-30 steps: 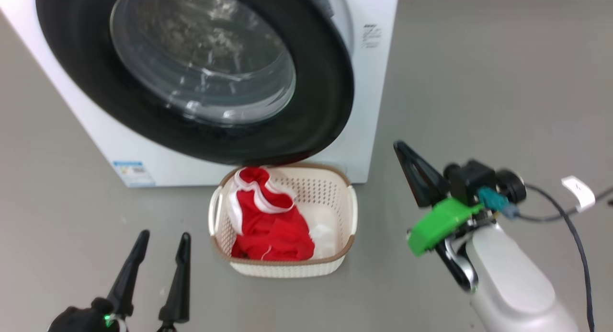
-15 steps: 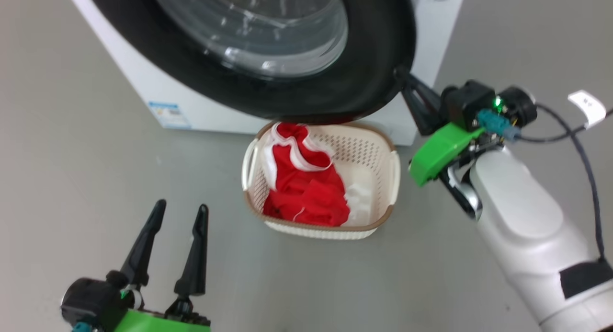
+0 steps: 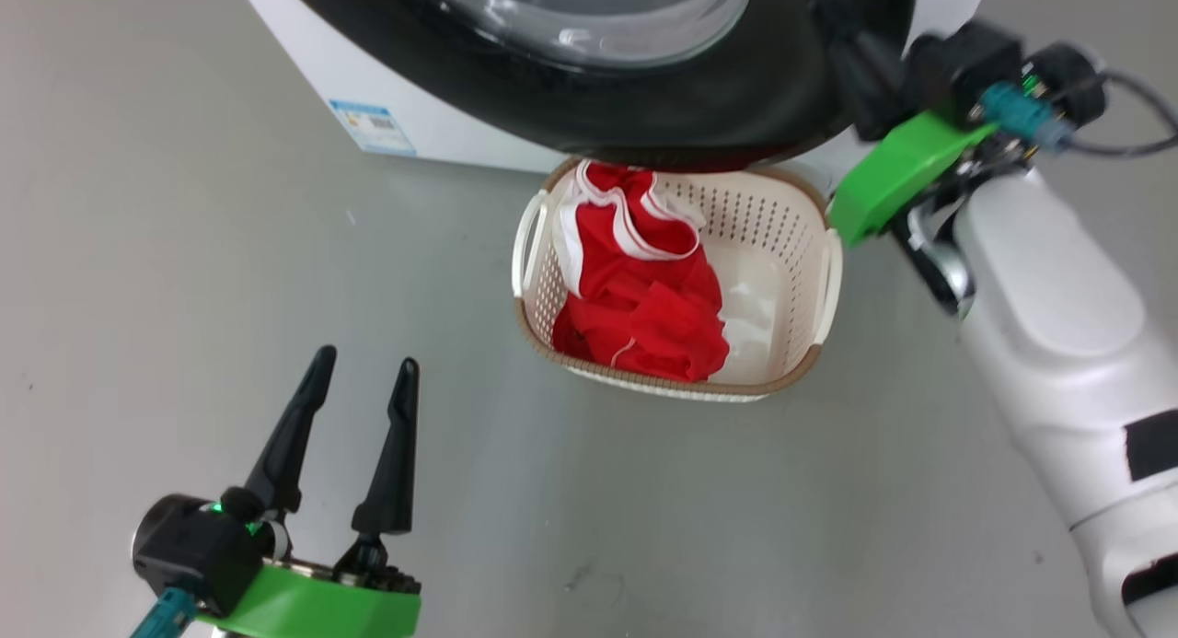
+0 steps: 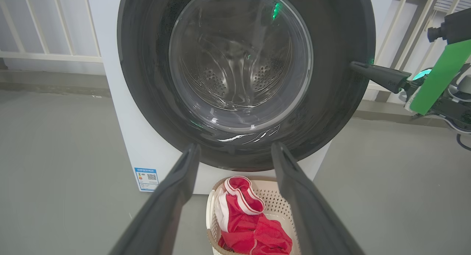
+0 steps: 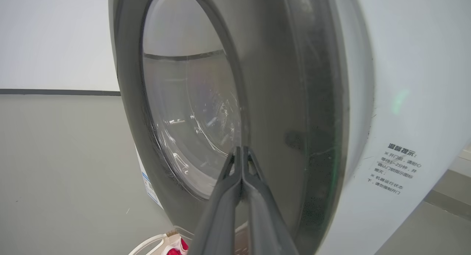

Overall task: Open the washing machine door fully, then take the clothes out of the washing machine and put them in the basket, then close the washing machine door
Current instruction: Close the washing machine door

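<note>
The door point(image 4: 239, 63) sits against the front of the washing machine point(image 5: 404, 82) and looks closed, though you can't tell whether it has latched. Your right gripper point(image 5: 241, 152), fingers pressed together, appears to touch the black rim at the door's free edge; closed fingers likely make a firm pusher. The red clothes point(image 3: 644, 297) lie in the basket point(image 3: 782, 233) just below the door, so only the closing remains. Your left gripper point(image 3: 366, 362) hangs empty with its fingers apart, well above the floor point(image 3: 276, 297), clear of the door.
</note>
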Controlling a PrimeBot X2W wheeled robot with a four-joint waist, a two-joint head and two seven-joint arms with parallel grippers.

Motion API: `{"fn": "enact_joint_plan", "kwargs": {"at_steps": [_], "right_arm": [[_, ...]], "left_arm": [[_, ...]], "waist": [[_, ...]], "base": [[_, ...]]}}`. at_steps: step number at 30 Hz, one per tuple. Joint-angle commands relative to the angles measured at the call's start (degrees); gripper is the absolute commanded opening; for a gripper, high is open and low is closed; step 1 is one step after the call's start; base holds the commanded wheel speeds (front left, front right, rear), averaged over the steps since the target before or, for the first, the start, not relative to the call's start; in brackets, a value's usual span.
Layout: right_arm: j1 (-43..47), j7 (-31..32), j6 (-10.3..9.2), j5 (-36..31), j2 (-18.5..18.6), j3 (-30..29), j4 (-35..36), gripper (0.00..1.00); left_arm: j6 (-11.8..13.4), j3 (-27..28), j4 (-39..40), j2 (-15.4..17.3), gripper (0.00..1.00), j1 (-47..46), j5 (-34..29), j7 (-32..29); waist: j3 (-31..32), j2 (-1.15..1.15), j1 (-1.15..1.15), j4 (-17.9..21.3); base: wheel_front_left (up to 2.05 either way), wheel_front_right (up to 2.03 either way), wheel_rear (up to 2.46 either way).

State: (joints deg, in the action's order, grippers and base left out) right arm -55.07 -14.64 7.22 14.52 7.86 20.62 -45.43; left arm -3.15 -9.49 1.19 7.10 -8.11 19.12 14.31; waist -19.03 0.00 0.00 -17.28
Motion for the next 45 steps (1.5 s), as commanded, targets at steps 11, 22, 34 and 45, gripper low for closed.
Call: {"fn": "enact_joint_plan", "kwargs": {"at_steps": [11, 22, 34, 45], "right_arm": [[-6.3, -0.4, 0.26, -4.1, -1.2, -6.6, -0.6, 0.0], [-10.8, -0.4, 0.26, -8.9, -0.2, -12.6, -1.9, 0.0], [-12.9, -0.4, 0.26, -14.1, -0.3, -14.0, -2.9, 0.0], [-9.9, -0.4, 0.26, -13.6, -2.5, -15.0, -2.1, 0.0]], "left_arm": [[-2.0, 2.0, 0.3, -1.1, 1.0, -3.8, -2.2, 0.7], [-3.5, 0.5, -2.3, -2.3, 1.0, -6.3, -1.8, 0.7], [-4.0, 0.1, -4.5, -2.8, 1.0, -8.0, -2.1, 0.7], [-4.2, 0.9, -5.6, -2.9, 1.0, -7.9, -2.8, 0.7]], "waist": [[-3.9, 0.0, 0.0, -1.1], [-6.8, 0.0, 0.0, -2.6], [-7.6, 0.0, 0.0, -3.2], [-5.7, 0.0, 0.0, -2.1]], "base": [[0.0, 0.0, 0.0], [0.0, 0.0, 0.0], [0.0, 0.0, 0.0], [0.0, 0.0, 0.0]]}}
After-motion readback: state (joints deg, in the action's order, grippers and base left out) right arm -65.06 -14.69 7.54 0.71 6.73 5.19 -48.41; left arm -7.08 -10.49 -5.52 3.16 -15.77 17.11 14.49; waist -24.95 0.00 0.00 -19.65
